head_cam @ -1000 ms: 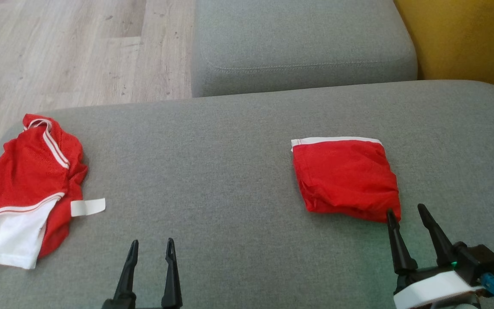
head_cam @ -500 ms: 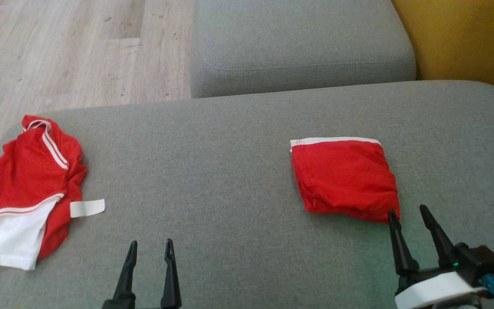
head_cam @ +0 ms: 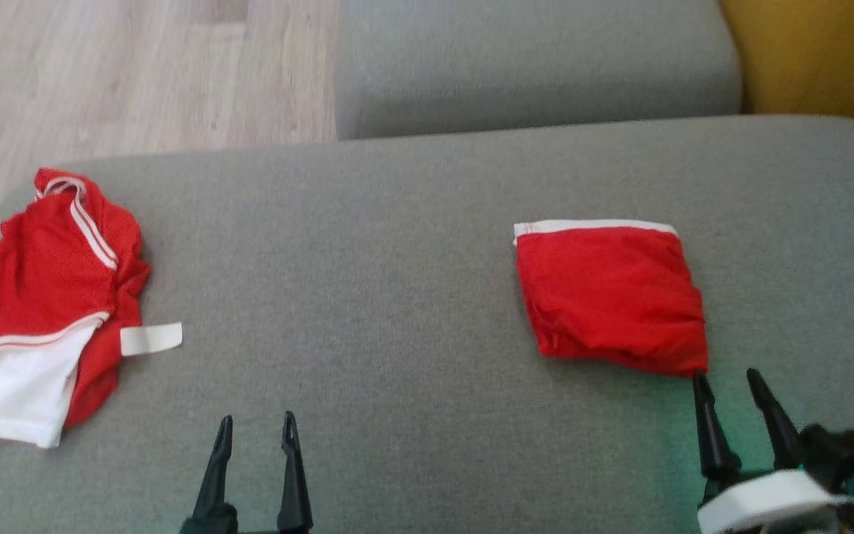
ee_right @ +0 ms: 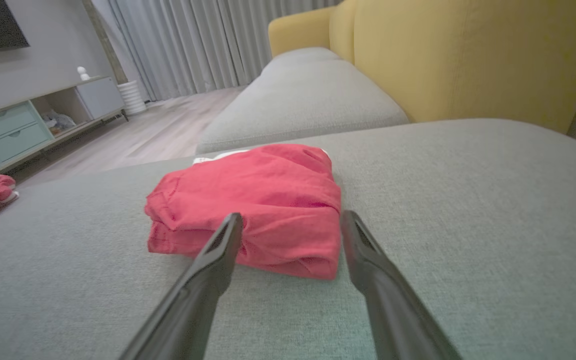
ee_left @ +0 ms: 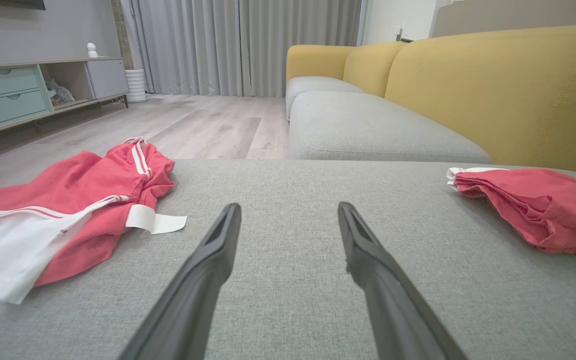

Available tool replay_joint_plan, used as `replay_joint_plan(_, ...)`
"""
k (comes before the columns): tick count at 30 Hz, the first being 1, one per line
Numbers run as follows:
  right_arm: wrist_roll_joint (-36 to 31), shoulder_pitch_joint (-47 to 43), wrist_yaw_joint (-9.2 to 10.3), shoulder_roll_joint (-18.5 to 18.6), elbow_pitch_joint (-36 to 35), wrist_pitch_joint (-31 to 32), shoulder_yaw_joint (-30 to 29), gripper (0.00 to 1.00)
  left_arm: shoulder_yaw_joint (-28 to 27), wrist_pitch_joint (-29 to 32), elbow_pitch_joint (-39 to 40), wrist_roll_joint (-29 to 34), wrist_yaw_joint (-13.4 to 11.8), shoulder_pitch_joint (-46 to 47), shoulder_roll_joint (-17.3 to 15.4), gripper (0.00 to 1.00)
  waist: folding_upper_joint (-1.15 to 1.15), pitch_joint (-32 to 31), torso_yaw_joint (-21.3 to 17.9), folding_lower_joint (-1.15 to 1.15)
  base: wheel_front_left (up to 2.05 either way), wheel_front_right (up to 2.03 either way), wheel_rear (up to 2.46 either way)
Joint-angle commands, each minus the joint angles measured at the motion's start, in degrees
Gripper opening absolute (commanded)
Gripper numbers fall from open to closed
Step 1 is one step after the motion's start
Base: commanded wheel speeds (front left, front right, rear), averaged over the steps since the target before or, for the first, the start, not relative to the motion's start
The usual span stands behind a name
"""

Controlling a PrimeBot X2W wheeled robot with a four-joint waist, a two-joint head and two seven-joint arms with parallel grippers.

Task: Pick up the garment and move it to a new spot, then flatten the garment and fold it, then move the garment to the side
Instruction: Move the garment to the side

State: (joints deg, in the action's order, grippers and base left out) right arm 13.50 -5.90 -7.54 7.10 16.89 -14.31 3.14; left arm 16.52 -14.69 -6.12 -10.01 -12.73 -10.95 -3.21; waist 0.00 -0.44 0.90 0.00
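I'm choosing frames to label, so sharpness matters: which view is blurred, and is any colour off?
Head view: soft all over, weave of the grey cushion smeared; green tinge beside the right gripper. Left wrist view: sharp, the left gripper stretched by the wide lens. Right wrist view: folded garment crisp but pinker than in the head view.

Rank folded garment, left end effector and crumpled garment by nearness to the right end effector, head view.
1. Folded garment, just ahead of the right end effector.
2. Left end effector, lower middle.
3. Crumpled garment, far left.
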Motion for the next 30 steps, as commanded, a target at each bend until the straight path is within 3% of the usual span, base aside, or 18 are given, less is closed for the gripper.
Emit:
replay_joint_plan(1, 0.9, 4.4, 0.05, 0.3, -0.5, -0.7, 0.6, 1.0, -1.4, -0.3, 2.0, 0.7, -0.5, 2.6, 0.3, 1.0, 0.0, 1.8, 0.6, 0.0, 0.0, 0.0, 0.0)
replay_joint_plan(7, 3.6, 15.0, 0.05, 4.0, 9.8, 2.3, -0.1, 1.0, 0.7, -0.3, 2.6, 1.8, -1.2, 6.3, 0.3, 1.0, 0.0, 7.2, 2.4, 0.0, 0.0, 0.0, 0.0)
replay_joint_plan(16, 11.2, 25.2, 0.05, 9.4, 21.4, 17.2, 4.0, 0.97, 2.5, -0.3, 1.8, 1.3, -1.7, 9.4, 0.3, 1.0, 0.0, 10.1, 4.7, 0.0, 0.0, 0.0, 0.0)
replay_joint_plan(18, 14.3, 25.6, 0.05, 9.8, 21.9, 19.6, 5.6, 0.15, 2.6, -0.3, 1.8, 1.2, -1.9, 9.6, 0.3, 1.0, 0.0, 10.3, 4.8, 0.0, 0.0, 0.0, 0.0)
replay_joint_plan(19, 16.1, 25.6, 0.05, 9.9, 21.5, 20.2, 6.2, 0.0, 2.6, -0.3, 1.8, 1.1, -2.1, 9.7, 0.3, 1.0, 0.0, 10.5, 4.8, 0.0, 0.0, 0.0, 0.0)
replay_joint_plan(22, 19.2, 25.7, 0.05, 12.0, 19.4, 19.8, 7.5, 0.0, 2.3, -0.3, 2.0, 1.0, -2.4, 9.7, 0.3, 1.0, 0.0, 11.1, 3.8, 0.0, 0.0, 0.0, 0.0)
replay_joint_plan(30, 19.1, 27.8, 0.05, 22.5, 17.1, 21.3, 9.3, 0.0, 2.3, -0.3, 2.5, 1.5, -2.0, 11.8, 0.3, 1.0, 0.0, 15.6, -1.1, 0.0, 0.0, 0.0, 0.0)
